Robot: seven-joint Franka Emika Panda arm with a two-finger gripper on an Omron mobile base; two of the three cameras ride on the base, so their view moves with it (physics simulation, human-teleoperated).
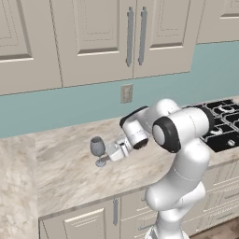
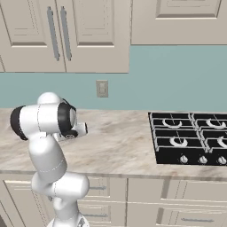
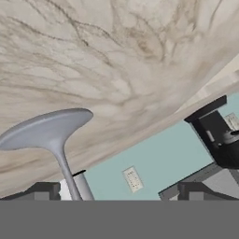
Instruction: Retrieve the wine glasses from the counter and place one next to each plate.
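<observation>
My gripper (image 1: 108, 154) stood spread wide about the stem of a wine glass (image 1: 98, 148), gripping nothing; the glass stood upright on the beige marbled counter (image 1: 65, 163); beyond lay a black hob (image 2: 190, 137), teal backsplash (image 2: 177, 75), wall socket (image 2: 102, 88), cream cabinets (image 1: 93, 32).

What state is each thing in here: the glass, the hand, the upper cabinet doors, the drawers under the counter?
wine glass: upright on the counter, its stem between the hand's fingers, not lifted
hand: open, fingers either side of the stem, no grip shown
upper cabinet doors: closed
lower drawers: closed
stove: no flame visible, nothing on its burners
</observation>
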